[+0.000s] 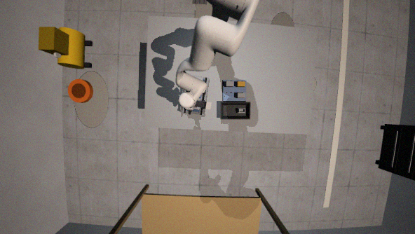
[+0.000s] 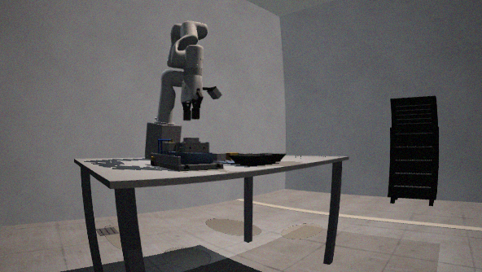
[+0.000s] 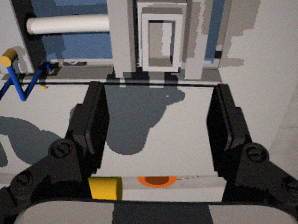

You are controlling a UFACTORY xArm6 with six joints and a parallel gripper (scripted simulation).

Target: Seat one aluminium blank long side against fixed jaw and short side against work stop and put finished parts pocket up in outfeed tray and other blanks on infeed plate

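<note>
My gripper (image 3: 158, 101) is open and empty, hanging high above the vise (image 2: 185, 156); it also shows in the exterior view (image 2: 191, 113). In the wrist view a pale block with a rectangular pocket (image 3: 160, 43) sits in the vise's opening between the grey jaws, above a dark rod. The vise (image 1: 194, 99) is mostly hidden under my arm in the overhead view. The blue infeed plate (image 1: 233, 90) holds a brass blank (image 1: 241, 83) and a grey blank (image 1: 240, 94). The dark outfeed tray (image 1: 235, 110) holds a small part (image 1: 240, 110).
A white cylinder (image 3: 67, 24) and blue hoses (image 3: 27, 83) lie on the vise's left side. The arm's base block (image 2: 163, 138) stands behind the vise. The tray (image 2: 256, 158) sits to the right of the vise on the table.
</note>
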